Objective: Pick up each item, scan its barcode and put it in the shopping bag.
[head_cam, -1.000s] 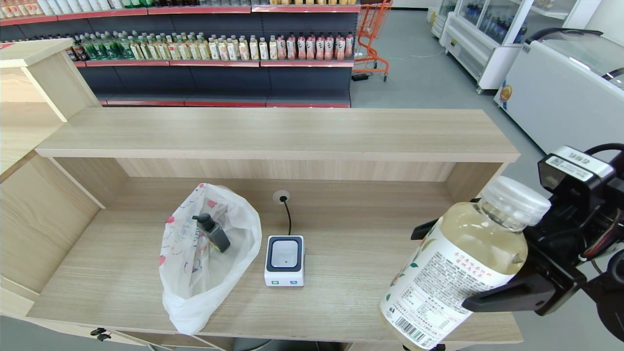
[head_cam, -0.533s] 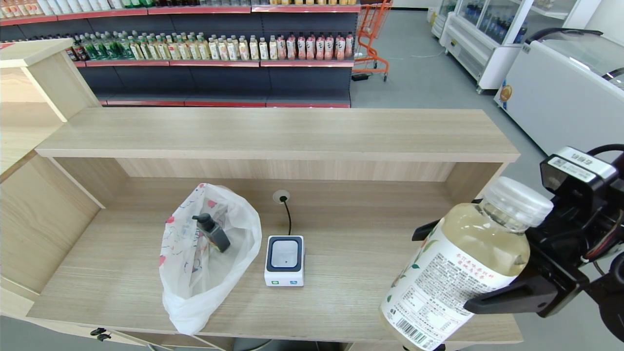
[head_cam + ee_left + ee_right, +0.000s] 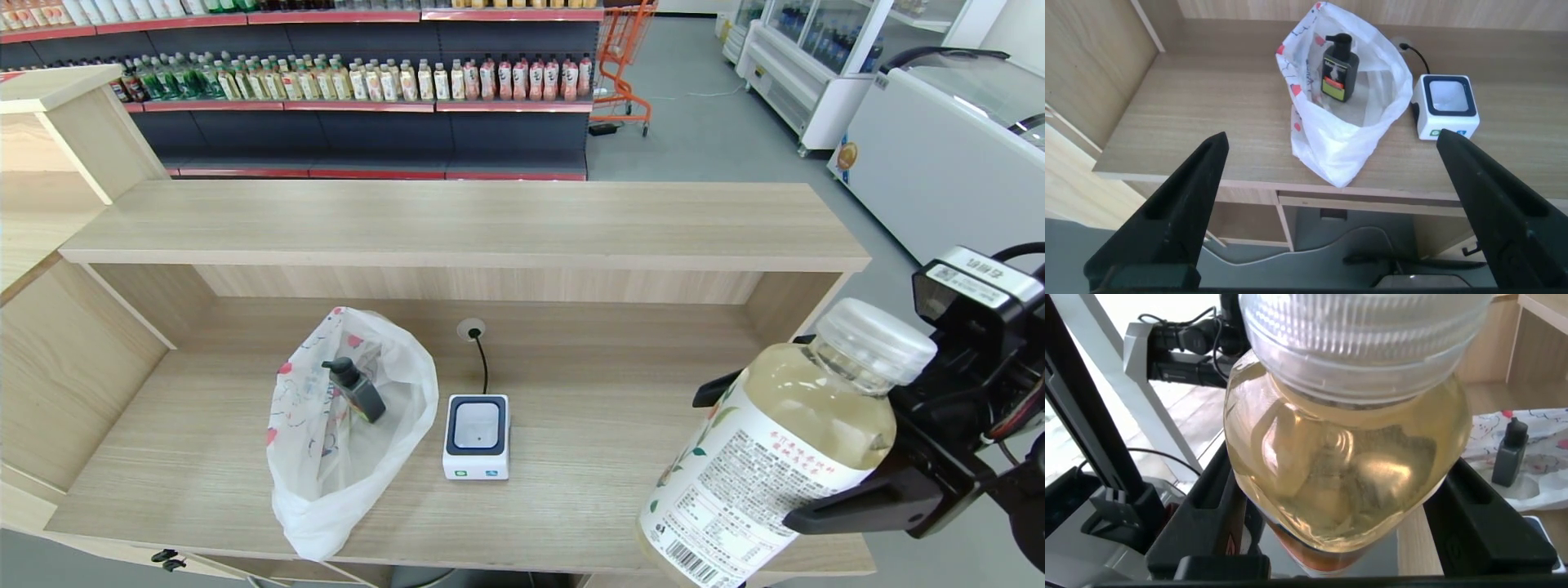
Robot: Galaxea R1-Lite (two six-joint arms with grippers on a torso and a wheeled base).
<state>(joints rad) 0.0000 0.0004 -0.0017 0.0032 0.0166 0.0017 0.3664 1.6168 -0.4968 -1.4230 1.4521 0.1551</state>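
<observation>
One bottle clamped in right tool, cap toward wrist.

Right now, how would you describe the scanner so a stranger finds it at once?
On the wooden counter, find the white shopping bag. Beside it stands the scanner: a small white box with a dark-framed window on top and a black cable behind.

A shop: shelves of bottled drinks, chest freezers, wooden checkout counter with barcode scanner.
</observation>
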